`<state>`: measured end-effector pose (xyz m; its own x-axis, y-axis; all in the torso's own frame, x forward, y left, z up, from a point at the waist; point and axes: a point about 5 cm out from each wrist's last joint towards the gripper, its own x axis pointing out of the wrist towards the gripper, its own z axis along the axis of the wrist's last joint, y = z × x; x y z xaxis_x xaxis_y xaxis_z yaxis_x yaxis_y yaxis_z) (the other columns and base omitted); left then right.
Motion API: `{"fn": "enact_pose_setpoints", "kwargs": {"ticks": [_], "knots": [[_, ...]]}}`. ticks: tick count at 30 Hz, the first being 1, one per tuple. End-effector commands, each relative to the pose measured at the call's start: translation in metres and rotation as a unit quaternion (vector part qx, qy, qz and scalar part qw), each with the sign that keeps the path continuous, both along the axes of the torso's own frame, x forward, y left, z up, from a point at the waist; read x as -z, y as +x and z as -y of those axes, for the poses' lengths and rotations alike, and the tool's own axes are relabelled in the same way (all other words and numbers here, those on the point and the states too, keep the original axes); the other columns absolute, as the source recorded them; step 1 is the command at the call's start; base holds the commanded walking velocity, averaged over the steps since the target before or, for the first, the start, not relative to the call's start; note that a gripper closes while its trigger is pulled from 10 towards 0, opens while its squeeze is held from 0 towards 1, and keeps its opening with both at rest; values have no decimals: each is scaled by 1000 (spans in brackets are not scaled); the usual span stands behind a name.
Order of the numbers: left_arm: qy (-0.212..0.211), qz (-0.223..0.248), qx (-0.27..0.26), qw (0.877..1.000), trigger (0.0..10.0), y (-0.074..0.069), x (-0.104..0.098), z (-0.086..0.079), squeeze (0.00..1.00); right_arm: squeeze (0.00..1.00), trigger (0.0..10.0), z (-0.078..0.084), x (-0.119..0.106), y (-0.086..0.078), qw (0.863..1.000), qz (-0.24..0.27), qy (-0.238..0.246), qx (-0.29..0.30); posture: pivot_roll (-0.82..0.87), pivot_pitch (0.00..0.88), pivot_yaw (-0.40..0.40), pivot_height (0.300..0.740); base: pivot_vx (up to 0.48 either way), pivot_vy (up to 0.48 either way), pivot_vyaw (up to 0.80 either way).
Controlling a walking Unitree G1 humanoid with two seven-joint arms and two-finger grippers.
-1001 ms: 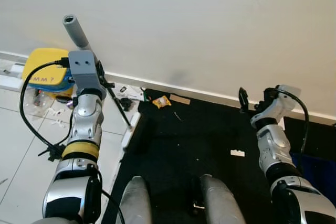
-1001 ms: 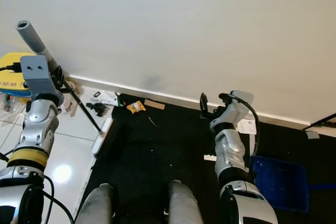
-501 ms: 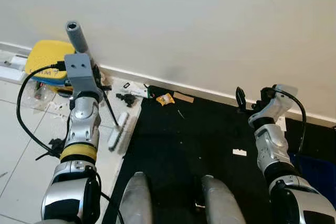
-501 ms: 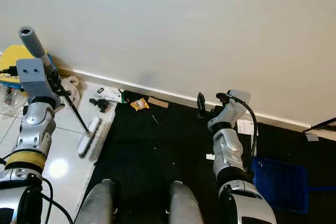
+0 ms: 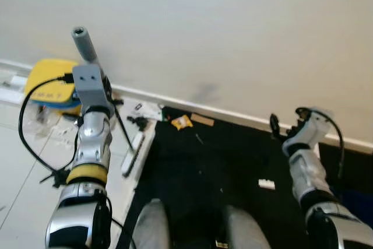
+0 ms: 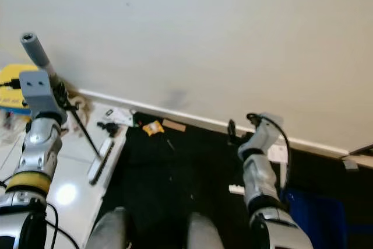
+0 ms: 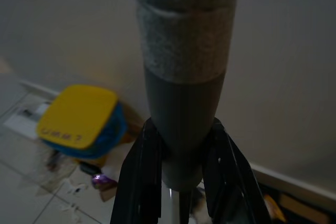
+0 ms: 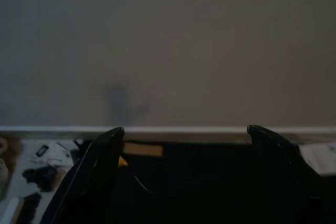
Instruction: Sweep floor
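**Ana:** Left eye view first. What is taking up the most room?

**Ben:** A pale wall (image 5: 233, 21) is filling the upper part, with a white baseboard (image 5: 245, 116) running along its foot. Below the baseboard a black mat (image 5: 233, 161) is lying on the floor, and beside the mat, on the robot's left, white tiles (image 5: 23, 161) are showing.

**Ana:** Where is the broom?

**Ben:** The broom (image 5: 121, 125) is standing tilted over the tiles, just off the mat's left edge. Its grey handle top is poking up in front of the wall, and its white head is resting on the tiles, close beside the mat.

**Ana:** Who is holding it?

**Ben:** The left gripper (image 7: 181, 182) is gripping it; in the left wrist view the two black fingers (image 7: 142, 177) are pressing against either side of the grey handle.

**Ana:** And the other arm?

**Ben:** The right gripper (image 8: 184, 135) is hovering over the mat's far right part, near the baseboard, with its fingers spread wide apart and nothing between them.

**Ana:** Anything else near the mat?

**Ben:** A yellow-lidded blue bin (image 5: 55, 84) is sitting against the wall, well to the left of the mat. Some scraps (image 5: 143, 112) are lying on the tiles by the mat's far left corner, an orange wrapper (image 5: 180, 122) is lying on the mat near that corner, and a small white scrap (image 5: 267, 184) is lying further right on the mat.
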<state>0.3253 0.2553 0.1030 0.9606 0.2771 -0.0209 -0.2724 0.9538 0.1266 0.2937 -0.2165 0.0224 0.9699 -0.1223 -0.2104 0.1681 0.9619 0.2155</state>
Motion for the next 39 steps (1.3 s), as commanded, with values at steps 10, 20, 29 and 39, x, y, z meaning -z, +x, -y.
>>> {"fn": "enact_pose_setpoints", "kwargs": {"ticks": [10,20,29,39], "knots": [[17,32,-2,999,10000,2,-12,-2,0,0,10000,3,11,-10,1000,-25,5,18,59,149,-50,731,305,0,0],[17,38,16,999,10000,4,-16,-1,0,0,10000,4,13,-13,999,-27,6,24,59,154,-46,731,0,0,0],[8,35,35,999,10000,4,-12,5,0,0,10000,6,13,-14,999,-28,7,30,59,155,-45,731,0,0,0],[54,11,27,998,10000,13,-18,-5,0,0,10000,8,7,-11,999,-9,19,38,49,169,-34,731,0,0,0]]}}
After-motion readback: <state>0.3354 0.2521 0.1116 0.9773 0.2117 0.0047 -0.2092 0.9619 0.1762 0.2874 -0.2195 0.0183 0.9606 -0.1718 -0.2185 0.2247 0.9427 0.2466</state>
